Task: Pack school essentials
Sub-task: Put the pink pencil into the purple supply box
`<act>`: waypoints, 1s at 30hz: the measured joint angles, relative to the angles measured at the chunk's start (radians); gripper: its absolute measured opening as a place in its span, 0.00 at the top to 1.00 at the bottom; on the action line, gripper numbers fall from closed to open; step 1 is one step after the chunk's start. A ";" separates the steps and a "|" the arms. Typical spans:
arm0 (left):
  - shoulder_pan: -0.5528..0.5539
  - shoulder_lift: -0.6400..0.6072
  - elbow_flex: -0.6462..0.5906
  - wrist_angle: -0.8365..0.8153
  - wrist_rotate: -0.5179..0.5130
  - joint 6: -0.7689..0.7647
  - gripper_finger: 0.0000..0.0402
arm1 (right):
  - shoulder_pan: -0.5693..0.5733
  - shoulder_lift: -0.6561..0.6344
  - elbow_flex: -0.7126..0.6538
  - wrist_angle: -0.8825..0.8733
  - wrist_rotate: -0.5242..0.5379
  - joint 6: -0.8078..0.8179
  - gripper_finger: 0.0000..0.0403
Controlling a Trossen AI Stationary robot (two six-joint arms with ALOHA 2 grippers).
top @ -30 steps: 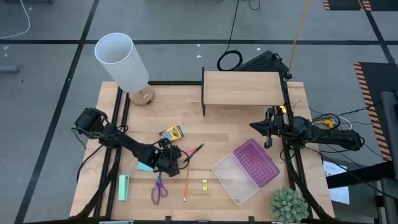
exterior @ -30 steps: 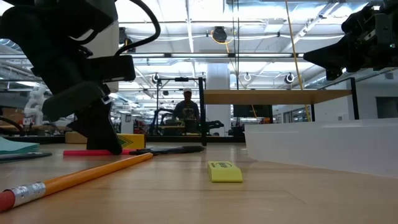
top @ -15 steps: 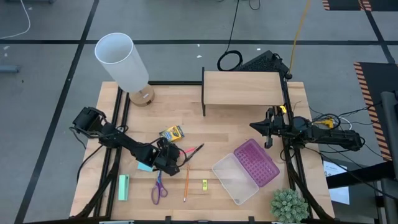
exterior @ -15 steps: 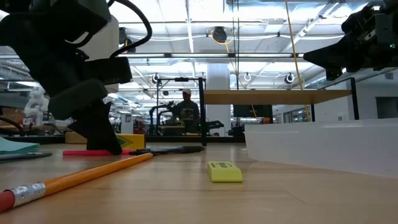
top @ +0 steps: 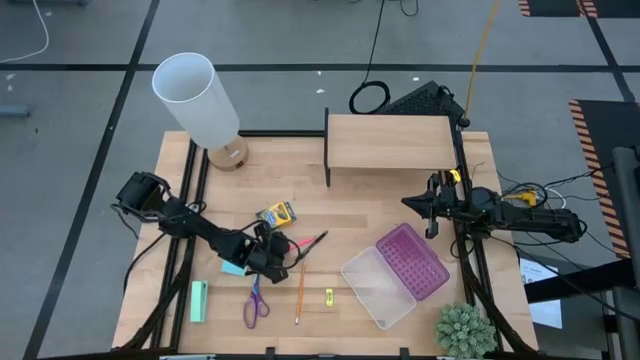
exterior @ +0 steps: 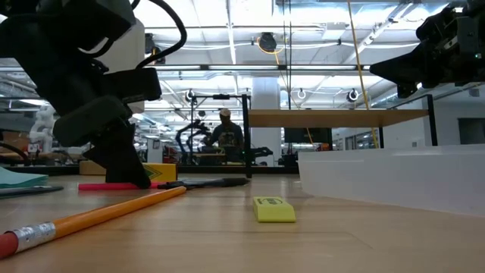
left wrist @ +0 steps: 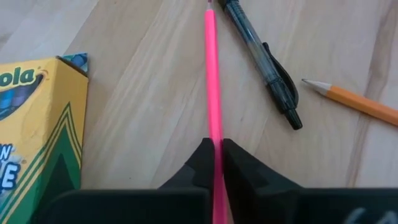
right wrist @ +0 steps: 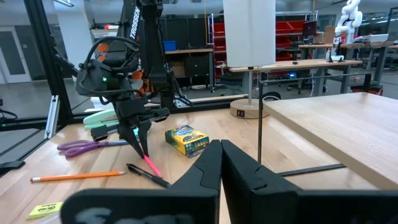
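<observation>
High view: the left gripper (top: pixel 278 254) is low over the wooden surface (top: pixel 370 215), closed on the pink pen (top: pixel 303 250), which runs out from it toward the black pen (top: pixel 313 241) just beyond. The crayon box (top: pixel 276 213) lies near the gripper on its far side; the blue pad (top: pixel 233 267) sits just to its left, partly under the arm. The scissors (top: pixel 255 303) and pencil (top: pixel 299 295) lie near it toward the front edge, and the small yellow piece (top: pixel 328 296) is a little farther that way. The right gripper (top: pixel 421 205) hangs well apart, by the shelf (top: pixel 390 141), above an open case (top: pixel 395 273) with a purple half.

Low view: the left gripper (exterior: pixel 125 171) reaches down to the pink pen (exterior: pixel 106 185) at the surface. The pencil (exterior: pixel 91 216) lies in front of it, the yellow piece (exterior: pixel 274 209) off to its side.

Left wrist view: the 2 fingers (left wrist: pixel 200 165) pinch the pink pen (left wrist: pixel 212 81) between them. The black pen (left wrist: pixel 264 62) lies just beside it, the pencil (left wrist: pixel 351 101) tip beyond that, and the crayon box (left wrist: pixel 34 130) on the other side.

Right wrist view: the right gripper (right wrist: pixel 221 163) has its fingers together, holding nothing; the left gripper (right wrist: pixel 138 132) stands far ahead, tips on the pink pen (right wrist: pixel 150 164).
</observation>
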 joint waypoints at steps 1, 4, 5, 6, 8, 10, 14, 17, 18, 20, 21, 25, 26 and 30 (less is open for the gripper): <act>0.000 -0.003 0.000 0.000 0.000 0.007 0.94 | 0.000 0.000 0.000 0.000 0.000 0.000 1.00; 0.001 -0.034 -0.001 0.000 -0.001 0.037 0.94 | 0.000 0.000 0.000 0.005 0.000 0.000 1.00; 0.001 -0.044 -0.003 0.000 -0.001 0.045 0.94 | 0.000 0.000 0.000 0.009 0.001 0.000 1.00; 0.003 -0.058 -0.003 -0.007 -0.001 0.056 0.94 | 0.000 0.000 0.000 0.018 0.002 0.000 1.00; 0.005 -0.086 -0.009 -0.033 -0.008 0.078 0.94 | 0.000 0.000 0.000 0.045 0.003 0.008 1.00; 0.010 -0.115 -0.006 -0.028 -0.021 0.088 0.94 | 0.000 0.000 0.000 0.062 0.003 0.010 1.00; 0.027 -0.164 -0.004 -0.051 -0.044 0.126 0.94 | 0.001 0.009 0.000 0.087 0.002 0.030 1.00; 0.041 -0.204 -0.003 -0.042 -0.051 0.173 0.94 | 0.001 0.035 0.000 0.104 0.003 0.053 1.00; 0.046 -0.215 -0.002 -0.037 -0.053 0.186 0.94 | 0.001 0.048 0.000 0.109 0.004 0.059 1.00; 0.059 -0.231 -0.003 -0.036 -0.053 0.220 0.94 | 0.002 0.078 0.000 0.113 0.012 0.062 1.00; 0.065 -0.242 -0.003 -0.027 -0.054 0.239 0.94 | 0.002 0.095 0.000 0.114 0.027 0.069 1.00; 0.100 -0.283 -0.002 -0.010 -0.043 0.315 0.94 | 0.002 0.190 0.000 0.167 0.052 0.092 0.98; 0.111 -0.292 -0.002 -0.010 -0.033 0.332 0.94 | 0.003 0.221 0.007 0.194 0.050 0.099 0.96; 0.160 -0.298 0.028 -0.008 -0.004 0.415 0.94 | 0.031 0.380 0.067 0.184 0.053 0.112 0.87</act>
